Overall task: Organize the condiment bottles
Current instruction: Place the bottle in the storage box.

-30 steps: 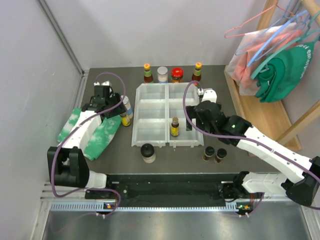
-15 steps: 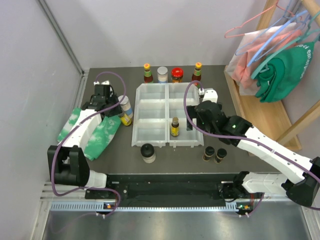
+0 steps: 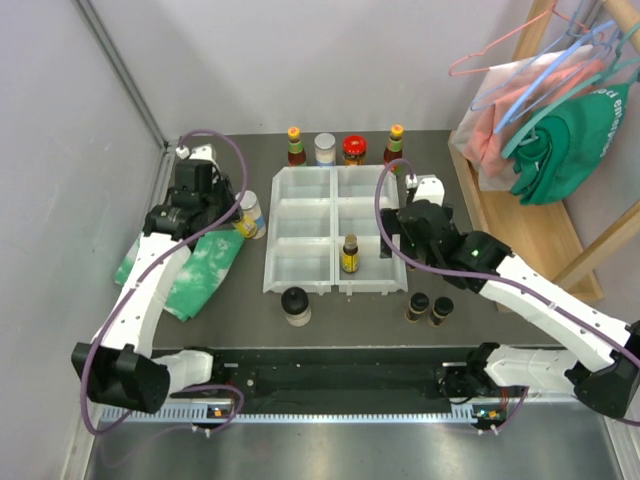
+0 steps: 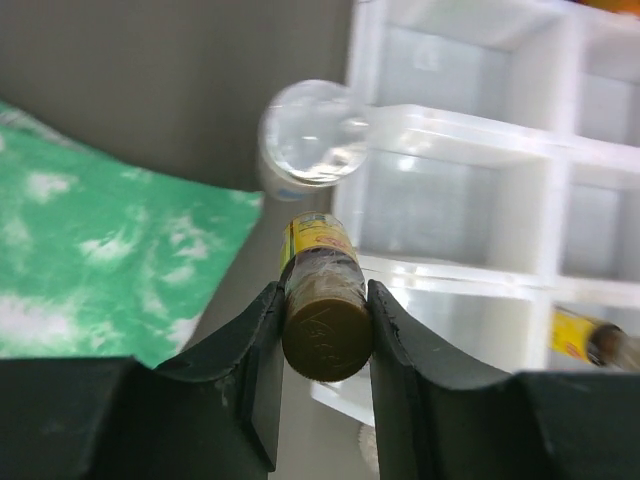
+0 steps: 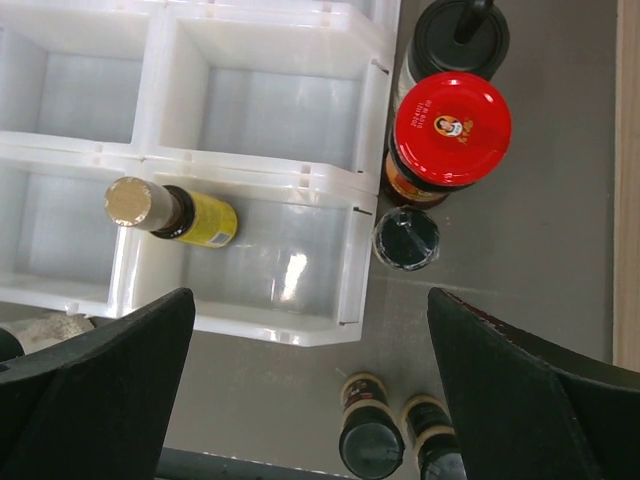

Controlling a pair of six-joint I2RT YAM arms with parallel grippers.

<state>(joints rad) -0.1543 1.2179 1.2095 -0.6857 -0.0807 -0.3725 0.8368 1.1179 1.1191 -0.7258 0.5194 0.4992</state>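
My left gripper (image 4: 325,345) is shut on a small brown-capped bottle with a yellow label (image 4: 322,300), held above the table just left of the white tray (image 4: 480,130); it also shows in the top view (image 3: 243,226). A pale-lidded clear jar (image 4: 315,135) stands beyond it. My right gripper (image 5: 312,320) is open and empty above the tray's near right corner. A second yellow-label bottle (image 5: 170,212) stands in the tray's near right compartment. A red-lidded jar (image 5: 452,130), a black-capped bottle (image 5: 458,35) and a small black cap (image 5: 405,238) stand right of the tray. Two dark spice jars (image 5: 370,435) stand nearer.
Several bottles and jars line the back edge (image 3: 325,148). A black-lidded jar (image 3: 295,303) stands in front of the tray. The green-white cloth (image 3: 195,270) lies at the left. A wooden rack with hangers (image 3: 540,120) stands at the right.
My left arm has risen and drawn back to the left with the yellow-label bottle in its jaws. My right gripper has shifted slightly to the right.
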